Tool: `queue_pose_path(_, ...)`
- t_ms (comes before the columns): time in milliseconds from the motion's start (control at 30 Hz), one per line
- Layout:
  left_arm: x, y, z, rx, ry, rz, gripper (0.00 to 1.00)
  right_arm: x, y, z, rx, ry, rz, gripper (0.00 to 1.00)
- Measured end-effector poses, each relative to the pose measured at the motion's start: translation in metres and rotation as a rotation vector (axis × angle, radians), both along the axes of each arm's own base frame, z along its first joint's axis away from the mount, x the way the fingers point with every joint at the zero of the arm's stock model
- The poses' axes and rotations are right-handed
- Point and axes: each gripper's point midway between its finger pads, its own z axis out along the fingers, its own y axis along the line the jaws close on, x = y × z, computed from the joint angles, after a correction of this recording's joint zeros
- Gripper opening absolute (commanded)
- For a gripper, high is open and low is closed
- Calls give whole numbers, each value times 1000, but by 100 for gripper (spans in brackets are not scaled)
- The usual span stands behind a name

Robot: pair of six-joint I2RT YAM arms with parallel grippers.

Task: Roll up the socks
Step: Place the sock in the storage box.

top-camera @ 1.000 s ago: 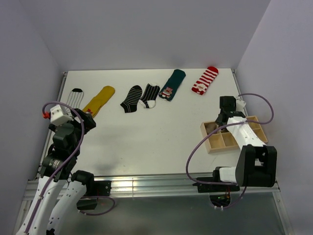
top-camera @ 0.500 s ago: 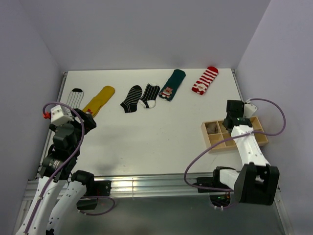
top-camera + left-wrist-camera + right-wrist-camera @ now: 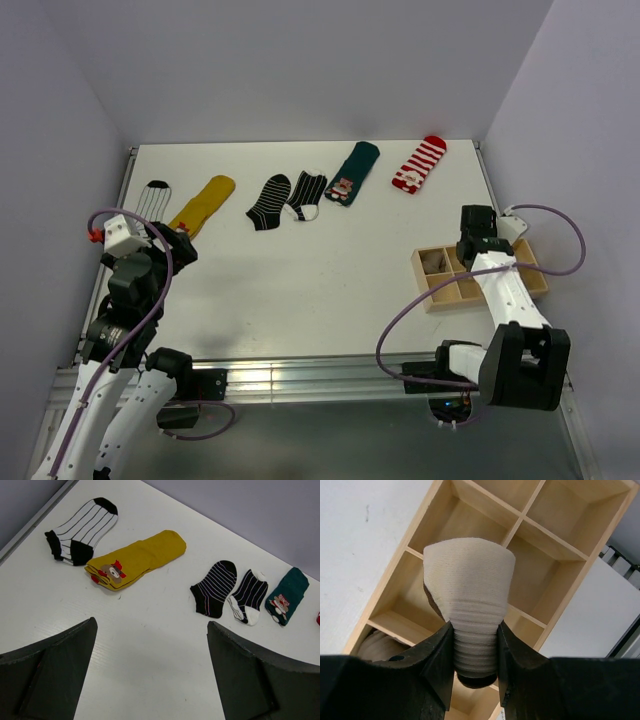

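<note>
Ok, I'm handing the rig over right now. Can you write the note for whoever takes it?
Left gripper: open, empty, hanging over the near left of the table.
Right gripper: shut on a rolled cream sock, held above the wooden tray.
Done: one rolled sock lies in a tray compartment.
Left: drop the cream one into a free compartment. Six socks lie flat along the far side: white striped, yellow, black striped, black-and-white, green, red-and-white. None of them is rolled yet.
</note>
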Motion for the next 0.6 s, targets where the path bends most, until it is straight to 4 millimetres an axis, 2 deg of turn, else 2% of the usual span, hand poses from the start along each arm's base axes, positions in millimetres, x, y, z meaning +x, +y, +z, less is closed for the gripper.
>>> queue_pose_path(233,0,0,0,0,-1,-1,97,8,6,-19,37,54,45,0)
queue_pose_path(600,0,0,0,0,0,-1,97,36,19,-23,77,9,162,0)
